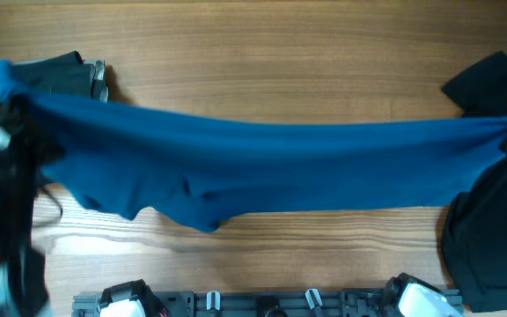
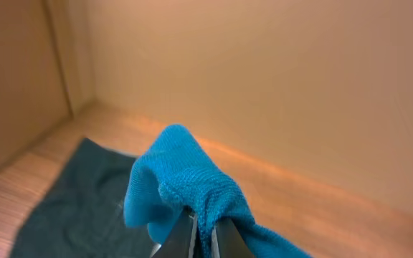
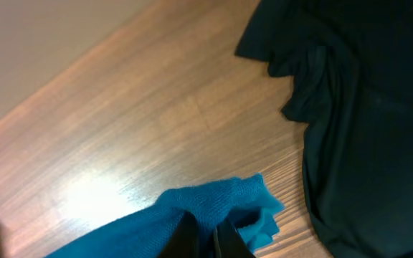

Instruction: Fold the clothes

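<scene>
You are at the spreading step: the shirt (image 1: 271,167) is strung left to right between your two arms, seemingly held up rather than laid flat on the table (image 1: 280,53). Nearest you, its lower edge sags and bunches toward the left. At the near right a black garment (image 1: 491,251) lies heaped beside that end of the shirt. Farther back, the shirt's upper edge runs fairly taut from corner to corner. The left gripper (image 2: 205,235) has its jaws pinched narrow on one corner, and the right gripper (image 3: 206,231) has its jaws clamped on the other. At the far left a dark garment (image 1: 60,77) lies by that corner. Next, I judge, you should lower both ends together onto bare table, under tension so the cloth lands flat, clear of the dark pieces.
</scene>
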Tool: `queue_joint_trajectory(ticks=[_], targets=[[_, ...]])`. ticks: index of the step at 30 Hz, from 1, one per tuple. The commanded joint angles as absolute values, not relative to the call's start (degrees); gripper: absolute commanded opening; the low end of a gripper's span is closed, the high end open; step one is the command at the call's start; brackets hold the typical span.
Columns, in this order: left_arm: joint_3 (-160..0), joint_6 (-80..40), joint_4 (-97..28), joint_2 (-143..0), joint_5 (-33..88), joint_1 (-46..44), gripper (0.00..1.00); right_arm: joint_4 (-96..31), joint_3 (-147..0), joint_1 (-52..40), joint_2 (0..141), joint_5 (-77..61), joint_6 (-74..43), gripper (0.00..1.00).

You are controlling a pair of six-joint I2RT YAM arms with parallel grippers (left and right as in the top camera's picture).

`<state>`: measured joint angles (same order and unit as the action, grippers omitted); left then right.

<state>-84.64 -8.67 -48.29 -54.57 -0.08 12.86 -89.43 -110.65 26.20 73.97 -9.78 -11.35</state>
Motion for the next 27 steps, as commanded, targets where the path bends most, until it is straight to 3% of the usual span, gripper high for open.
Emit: queue_joint_trajectory(ticks=[1,9,10,11,12,13,14,18,24,27], targets=[[-84.8,-7.7,-44.0,-70.6,6.2,10.4,0.04,-86.8,-111.3,26.5,84.3,-8.8,-11.9,0.06],[-84.8,-4.7,-15.3,-107.3,6.4,0.9,0.07,-71.2,-111.3,17.8,114.3,-14.9,-9.2,0.06],[-84.8,-4.7,-9.7,-111.5,6.4,0.0,0.15,-66.5,-111.3,16.7,118.3,-15.1,-9.1,0.10],[-84.8,-4.8,-6.5,-113.8,6.4,-0.4,0.33,-62.4,-111.3,16.1,121.3,-15.1,-9.1,0.22],[-84.8,-5.0,-3.1,-116.2,6.4,-0.8,0.61,-59.4,-111.3,15.9,123.4,-15.1,-9.0,0.42],[-84.8,-5.7,0.2,-118.1,6.4,-1.1,0.73,-56.4,-111.3,15.8,125.4,-15.1,-9.0,0.54],[-84.8,-6.5,2.0,-119.3,6.4,-1.2,0.83,-54.7,-111.3,15.8,126.9,-15.1,-9.2,0.57],[-84.8,-6.4,-4.1,-115.9,6.0,0.3,0.91,-60.2,-111.3,17.3,124.3,-15.1,-9.1,0.61],[-84.8,-6.4,-31.7,-110.6,5.7,1.1,0.83,-82.3,-111.3,17.9,117.5,-15.1,-6.5,0.61],[-84.6,-6.4,-37.9,-113.1,5.7,1.1,0.82,-86.5,-111.0,17.8,117.5,-15.0,-6.0,0.62]])
